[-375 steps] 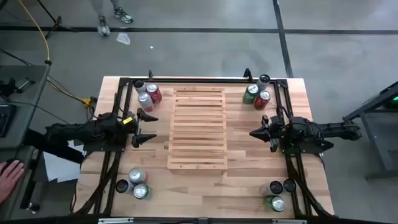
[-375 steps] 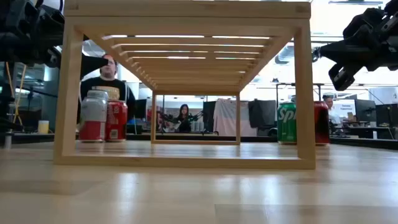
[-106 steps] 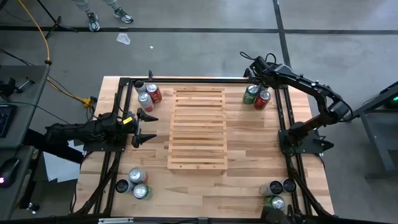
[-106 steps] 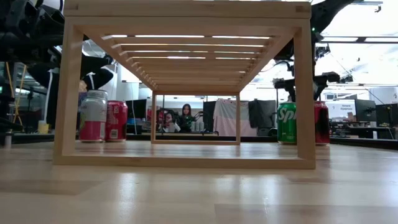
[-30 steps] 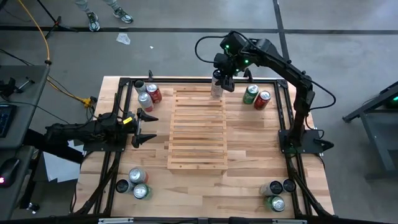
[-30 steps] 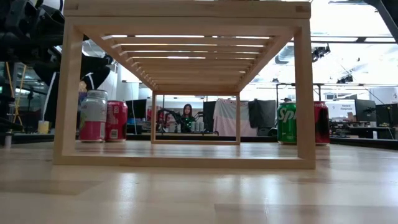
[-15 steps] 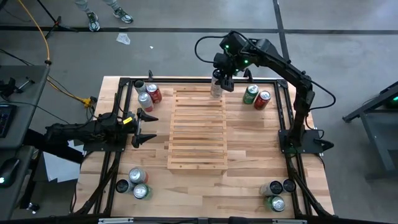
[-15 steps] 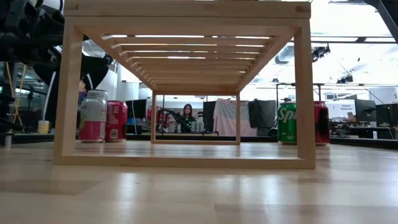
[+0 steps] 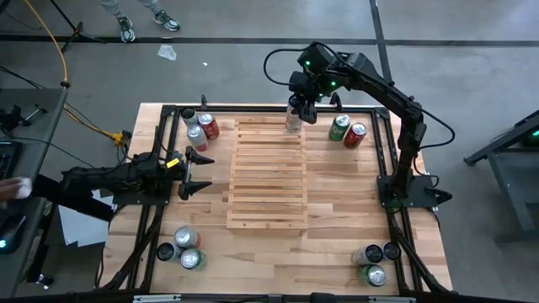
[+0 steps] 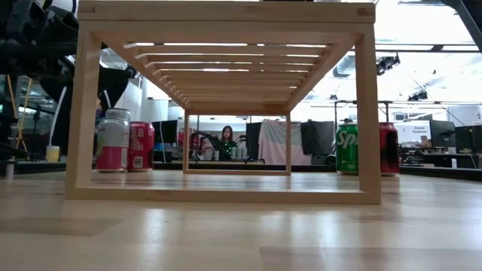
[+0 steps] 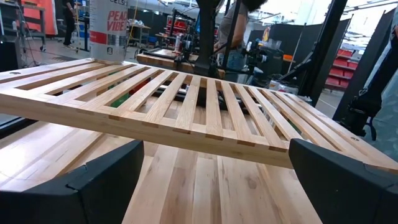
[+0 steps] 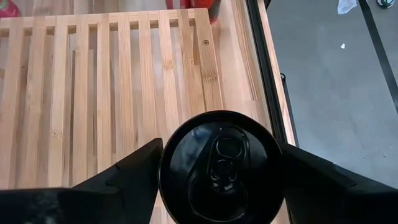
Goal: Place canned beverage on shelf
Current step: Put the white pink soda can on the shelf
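A pale can [image 9: 292, 120] with a black top [image 12: 221, 168] stands upright on its base on the slatted wooden shelf [image 9: 268, 172], at its far right corner. The left wrist view shows the can [image 11: 111, 28] resting on the far slats. My right gripper [image 9: 298, 109] reaches down over it from the right side, open, with one finger on each side of the can's top [image 12: 140, 171]. My left gripper [image 9: 200, 172] waits open and level at the shelf's left side, holding nothing. My right gripper's fingers [image 12: 305, 180] stand close against both sides of the can's upper wall, coming slanting down from above. I cannot tell whether they touch it. The can stands upright with its base on the shelf's slats [image 11: 112, 61].
Groups of cans stand at the table's corners: far left [image 9: 200, 128], far right [image 9: 348, 130], near left [image 9: 184, 248], near right [image 9: 375, 263]. Black frame rails [image 9: 387, 160] run along both sides. A person's hand [image 9: 10, 187] shows at the left edge, off the table.
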`<state>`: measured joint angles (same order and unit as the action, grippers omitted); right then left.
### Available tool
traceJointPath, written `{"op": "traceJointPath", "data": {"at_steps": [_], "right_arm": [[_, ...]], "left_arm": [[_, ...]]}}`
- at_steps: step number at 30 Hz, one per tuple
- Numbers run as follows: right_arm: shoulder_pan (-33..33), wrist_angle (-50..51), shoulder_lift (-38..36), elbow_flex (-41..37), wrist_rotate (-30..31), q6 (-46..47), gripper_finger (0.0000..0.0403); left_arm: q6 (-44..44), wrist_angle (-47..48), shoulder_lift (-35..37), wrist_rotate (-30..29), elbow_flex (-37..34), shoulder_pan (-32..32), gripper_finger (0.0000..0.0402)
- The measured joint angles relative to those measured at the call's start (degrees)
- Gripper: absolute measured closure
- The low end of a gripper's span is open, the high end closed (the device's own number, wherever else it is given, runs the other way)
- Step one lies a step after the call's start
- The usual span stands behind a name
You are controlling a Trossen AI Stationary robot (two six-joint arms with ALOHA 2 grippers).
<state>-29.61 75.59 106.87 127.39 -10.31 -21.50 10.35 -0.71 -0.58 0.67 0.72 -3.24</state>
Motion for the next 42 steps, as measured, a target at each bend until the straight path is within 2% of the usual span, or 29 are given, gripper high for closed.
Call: {"op": "traceJointPath", "data": {"at_steps": [42], "right_arm": [[0.0, -0.08, 0.0, 0.0, -0.22, 1.95, 0.0128]], "left_arm": [[0.0, 0.01, 0.0, 0.0, 0.01, -0.01, 0.0009]]}}
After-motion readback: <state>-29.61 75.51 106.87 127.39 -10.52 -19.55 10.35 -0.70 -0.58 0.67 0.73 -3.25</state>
